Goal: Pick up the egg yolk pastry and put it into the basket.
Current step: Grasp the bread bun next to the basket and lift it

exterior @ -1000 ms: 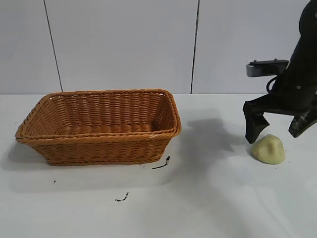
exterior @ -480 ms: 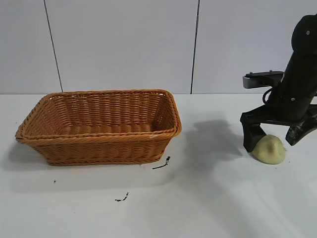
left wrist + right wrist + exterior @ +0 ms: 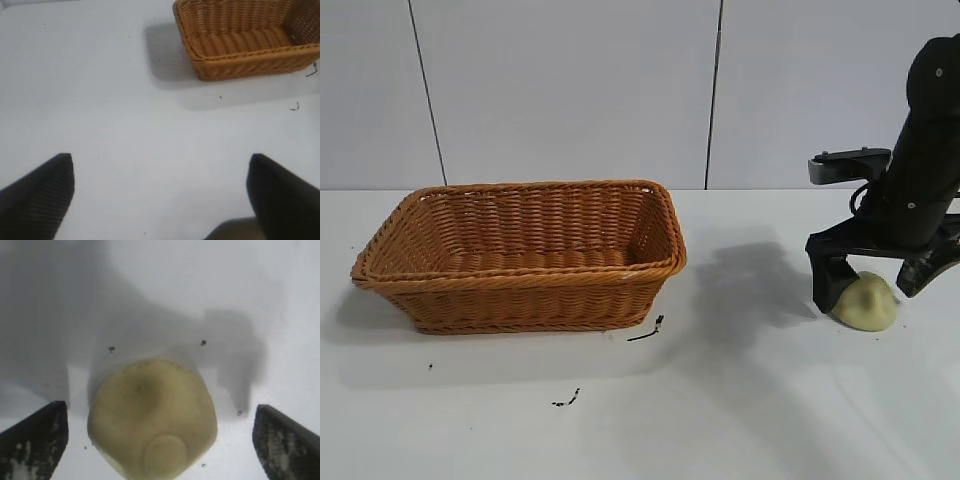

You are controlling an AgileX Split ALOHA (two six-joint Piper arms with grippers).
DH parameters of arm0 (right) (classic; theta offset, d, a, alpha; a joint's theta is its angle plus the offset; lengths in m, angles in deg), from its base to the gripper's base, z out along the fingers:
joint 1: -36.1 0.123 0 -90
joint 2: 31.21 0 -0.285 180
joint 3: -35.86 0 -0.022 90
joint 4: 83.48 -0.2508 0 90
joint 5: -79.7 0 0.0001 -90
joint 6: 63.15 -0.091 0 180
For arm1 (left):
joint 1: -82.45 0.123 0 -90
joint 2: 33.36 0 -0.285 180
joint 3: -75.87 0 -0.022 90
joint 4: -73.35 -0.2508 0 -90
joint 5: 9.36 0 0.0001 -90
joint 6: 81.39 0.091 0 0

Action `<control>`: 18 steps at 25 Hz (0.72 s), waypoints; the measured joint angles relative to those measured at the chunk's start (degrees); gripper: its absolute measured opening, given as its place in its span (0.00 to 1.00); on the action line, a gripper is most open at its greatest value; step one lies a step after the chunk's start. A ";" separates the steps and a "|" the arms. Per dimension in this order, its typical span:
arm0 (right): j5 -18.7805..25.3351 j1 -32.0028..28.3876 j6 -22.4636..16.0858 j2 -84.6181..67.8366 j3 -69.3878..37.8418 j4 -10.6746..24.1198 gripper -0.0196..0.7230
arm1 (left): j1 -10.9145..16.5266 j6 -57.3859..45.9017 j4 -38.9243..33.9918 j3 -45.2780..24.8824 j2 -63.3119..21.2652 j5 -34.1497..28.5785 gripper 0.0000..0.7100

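The egg yolk pastry is a pale yellow-green lump on the white table at the right. My right gripper is open and straddles it, one finger on its left and the other on its right, low over the table. In the right wrist view the pastry sits between the two fingertips, with gaps on both sides. The orange-brown wicker basket stands at the left and holds nothing that shows. My left gripper is open and empty over bare table, out of the exterior view; the basket shows beyond it.
A few small dark specks lie on the table in front of the basket. The grey panelled wall runs behind the table.
My right gripper has come down and shifted slightly left, so its fingers now flank the pastry. The pastry and basket have not moved.
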 joint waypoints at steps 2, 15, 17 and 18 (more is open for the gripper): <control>0.56 0.00 0.00 0.00 0.00 -0.05 0.56 | 0.00 0.00 0.00 0.00 0.00 0.00 0.98; 0.57 0.00 0.00 0.00 0.06 -0.06 0.30 | 0.00 0.00 0.00 0.00 0.00 0.00 0.98; 0.57 0.00 0.00 0.00 0.06 -0.06 0.24 | 0.00 0.00 0.00 0.00 0.00 0.00 0.98; 0.57 0.00 0.00 0.00 0.06 -0.06 0.20 | 0.00 0.00 0.00 0.00 0.00 0.00 0.98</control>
